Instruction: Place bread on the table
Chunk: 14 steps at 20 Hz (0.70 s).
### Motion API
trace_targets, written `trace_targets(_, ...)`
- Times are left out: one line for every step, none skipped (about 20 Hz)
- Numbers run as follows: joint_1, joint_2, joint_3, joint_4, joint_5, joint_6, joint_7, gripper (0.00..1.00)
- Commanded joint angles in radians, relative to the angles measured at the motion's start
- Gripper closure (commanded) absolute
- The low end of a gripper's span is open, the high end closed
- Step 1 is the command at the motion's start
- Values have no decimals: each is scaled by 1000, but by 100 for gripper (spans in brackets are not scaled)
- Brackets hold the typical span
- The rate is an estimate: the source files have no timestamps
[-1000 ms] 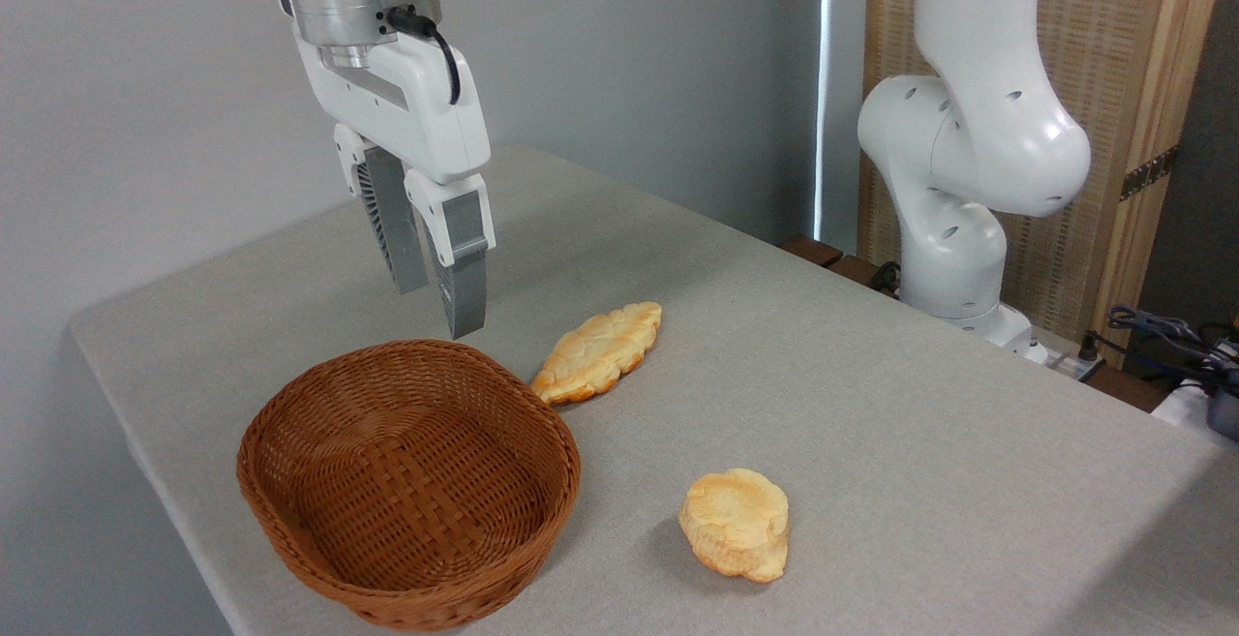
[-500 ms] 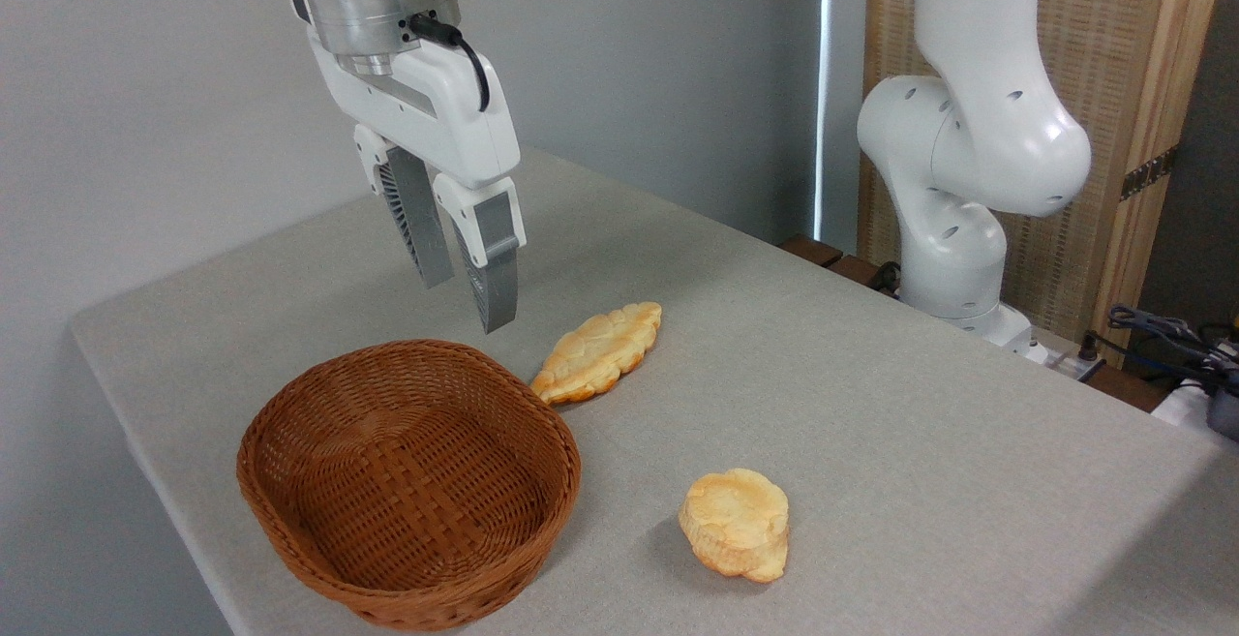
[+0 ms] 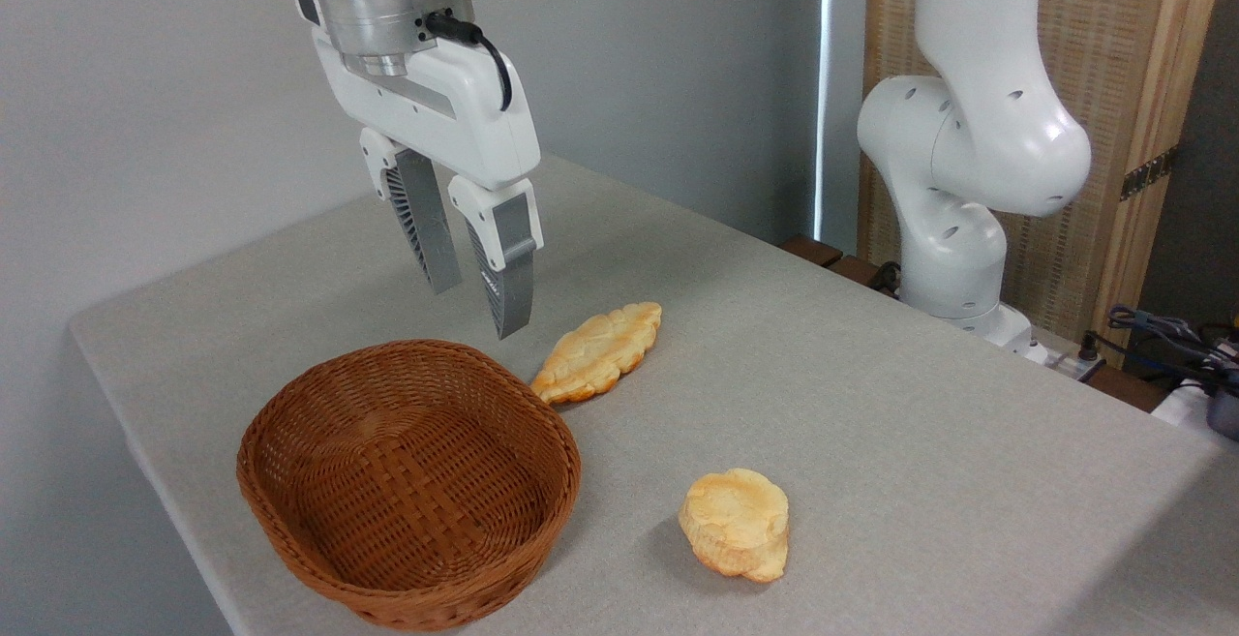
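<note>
The bread [image 3: 736,523], a small roundish golden bun with its flat pale face up, lies on the grey-beige table [image 3: 871,404] to the right of the basket. My gripper [image 3: 479,307] hangs in the air above the basket's far rim, well up and to the left of the bread. Its two grey fingers [image 3: 510,280] stand apart with nothing between them.
An empty brown wicker basket [image 3: 407,481] sits at the table's front left. A long leaf-shaped pale-yellow bread [image 3: 600,350] lies just behind it. The arm's white base [image 3: 958,229] stands at the table's far right edge, with cables [image 3: 1162,336] beside it.
The gripper has moved to the right, from over the basket's rear toward the long bread. Both breads and the basket have stayed put.
</note>
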Motion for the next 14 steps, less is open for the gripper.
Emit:
trace_targets(-6, -9, 11, 8, -14, -27, -12, 0)
trace_targets(-7, -9, 11, 8, -12, -27, -9, 0)
trace_targets(-7, -9, 11, 8, -12, -27, -8, 0)
trace_targets(-7, -9, 11, 8, -12, -27, -6, 0)
trace_targets(-7, -11, 11, 8, -12, -27, -5, 0)
trace_targets(-7, -11, 11, 8, -11, -28, -3, 0)
trace_targets(-7, -11, 11, 8, -11, -30, -3, 0)
trace_targets(-6, -11, 11, 8, -11, -28, -3, 0)
trace_targets(-6, -11, 11, 8, -11, -28, -1, 0)
trace_targets(-7, -11, 13, 8, -11, -28, -3, 0)
trace_targets(-6, -11, 13, 8, -11, -28, -3, 0)
trace_targets(-6, -11, 13, 7, -11, -28, -3, 0)
trace_targets(-6, -11, 13, 7, -11, -28, -3, 0)
trace_targets(-6, -11, 13, 5, -11, -28, -1, 0)
